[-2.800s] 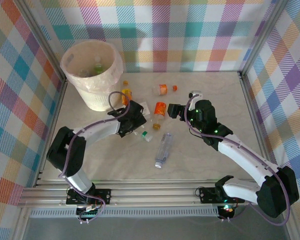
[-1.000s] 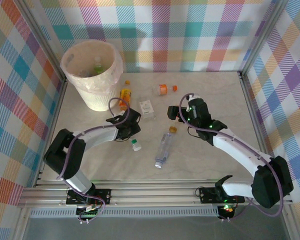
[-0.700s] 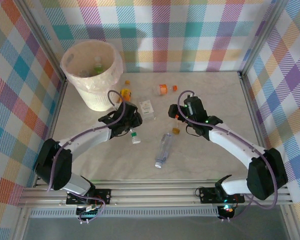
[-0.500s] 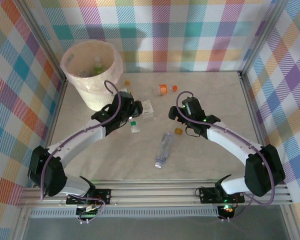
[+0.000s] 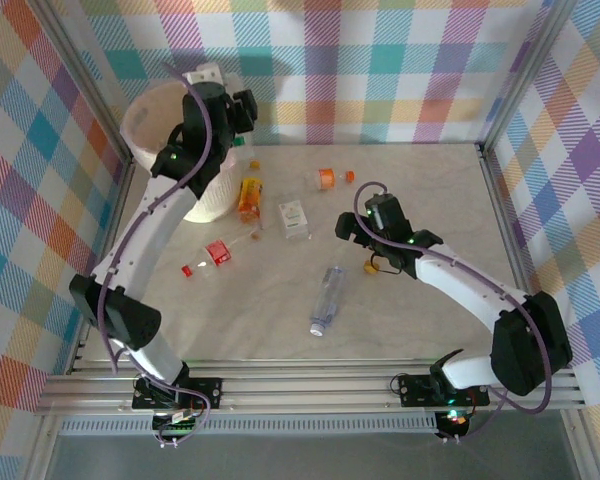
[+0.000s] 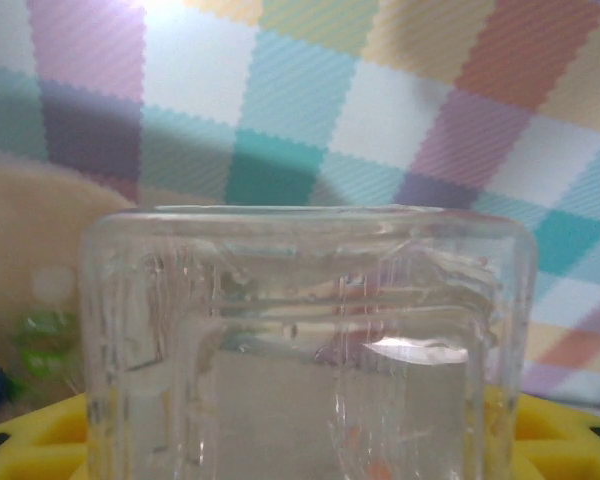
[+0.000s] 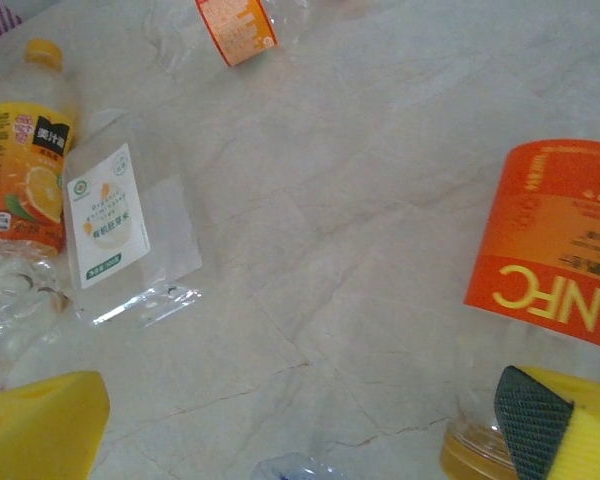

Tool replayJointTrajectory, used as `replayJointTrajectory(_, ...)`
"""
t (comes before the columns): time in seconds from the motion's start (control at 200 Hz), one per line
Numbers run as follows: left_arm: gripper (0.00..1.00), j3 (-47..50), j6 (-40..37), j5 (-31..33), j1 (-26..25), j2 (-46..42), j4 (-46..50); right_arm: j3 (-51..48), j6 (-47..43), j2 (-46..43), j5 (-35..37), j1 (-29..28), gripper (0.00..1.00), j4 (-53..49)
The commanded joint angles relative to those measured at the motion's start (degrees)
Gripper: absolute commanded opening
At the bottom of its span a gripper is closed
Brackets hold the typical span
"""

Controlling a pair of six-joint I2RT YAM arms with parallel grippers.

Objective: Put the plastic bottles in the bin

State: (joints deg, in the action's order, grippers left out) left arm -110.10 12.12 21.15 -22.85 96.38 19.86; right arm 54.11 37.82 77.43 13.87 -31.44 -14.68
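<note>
Right wrist view: orange-labelled bottle (image 7: pixel 552 262) reads "NFC", right hand (image 7: pixel 300 430) wide open; left hand (image 6: pixel 300 445) grips a clear bottle (image 6: pixel 310 330).

Robot test cell, lab-type setup. Aluminium frame posts (image 5: pixel 528 75) carry plaid cloth walls (image 5: pixel 380 60) around a marble-look tabletop (image 5: pixel 440 190). Two robot arms (image 5: pixel 460 285) are bolted to a slotted rail (image 5: pixel 310 385) at the near edge.

You've got a clear plastic bottle (image 6: pixel 310 350) raised by the round cream-white bag-lined bin (image 5: pixel 138 135), while other small bottles (image 5: pixel 326 298) lie scattered across the worktop (image 5: pixel 430 200).
</note>
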Motion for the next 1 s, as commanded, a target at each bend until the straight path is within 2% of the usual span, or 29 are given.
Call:
replayJointTrajectory(0.0,0.51,-5.56,-7.63,4.90,2.95,3.47,1.61,-0.18,-1.59,-3.10,0.03,0.24,1.00,-0.16)
replayJointTrajectory(0.125,0.51,-12.29,-11.11,7.11,6.94,8.41,2.11,-1.66,-1.67,-4.20,2.50,0.20,1.00,-0.25)
replayJointTrajectory(0.245,0.52,-20.21,-12.08,7.21,11.07,14.53,5.99,-2.22,4.53,-4.65,9.20,1.04,1.00,-5.07)
replayJointTrajectory(0.345,0.54,-26.85,-12.04,4.27,13.86,19.63,11.85,-3.27,5.45,-5.89,10.21,2.27,1.00,-6.76)
replayJointTrajectory(0.455,0.60,-30.90,-11.47,-3.35,15.64,23.83,18.51,-4.30,5.36,-7.53,10.84,4.42,1.00,-9.74)
replayJointTrajectory(0.52,0.66,-30.96,-11.73,-6.97,15.80,24.42,21.02,-5.07,5.71,-8.36,10.75,6.28,1.00,-11.51)
replayJointTrajectory(0.6,0.86,-30.79,-12.01,-9.13,15.71,24.31,23.17,-5.98,4.55,-8.33,9.72,8.23,1.00,-12.67)
replayJointTrajectory(0.72,0.98,-30.74,-12.31,-10.34,15.79,23.22,23.82,-5.92,4.47,-5.97,7.79,9.64,1.00,-15.59)
replayJointTrajectory(0.9,1.00,-30.83,-11.66,-13.77,15.73,20.11,23.15,-7.99,5.16,-3.95,5.75,9.80,1.00,-16.36)
replayJointTrajectory(0.995,1.00,-29.95,-9.35,-18.27,15.73,17.39,24.17,-9.51,5.28,-2.00,4.52,9.99,0.98,-15.10)
